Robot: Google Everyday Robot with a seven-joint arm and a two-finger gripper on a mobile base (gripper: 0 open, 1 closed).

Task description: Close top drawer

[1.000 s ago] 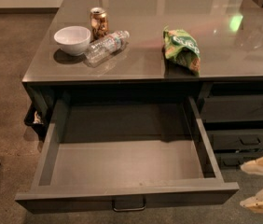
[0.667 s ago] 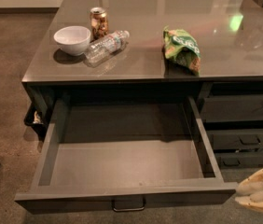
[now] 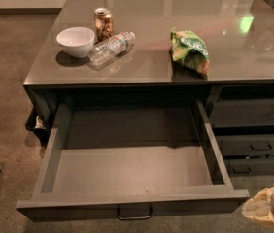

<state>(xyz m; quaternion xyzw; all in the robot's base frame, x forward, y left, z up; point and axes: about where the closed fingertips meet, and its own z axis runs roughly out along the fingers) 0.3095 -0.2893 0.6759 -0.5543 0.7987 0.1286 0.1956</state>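
Note:
The top drawer (image 3: 127, 171) is pulled fully out of the dark grey cabinet and is empty inside. Its flat front (image 3: 78, 208) runs along the bottom of the view, with a small metal bar handle (image 3: 134, 213) at its middle. My gripper (image 3: 268, 208) shows only as a pale yellowish and white shape at the bottom right corner, just right of the drawer front's right end and apart from it.
On the glossy countertop (image 3: 234, 52) stand a white bowl (image 3: 76, 41), a can (image 3: 103, 24), a lying clear plastic bottle (image 3: 111, 46) and a green snack bag (image 3: 190, 50). Narrower closed drawers (image 3: 253, 111) are stacked at the right. Brown carpet floor (image 3: 6, 81) lies to the left.
My gripper has sunk lower in the bottom right corner of the view. The drawer stays open as before.

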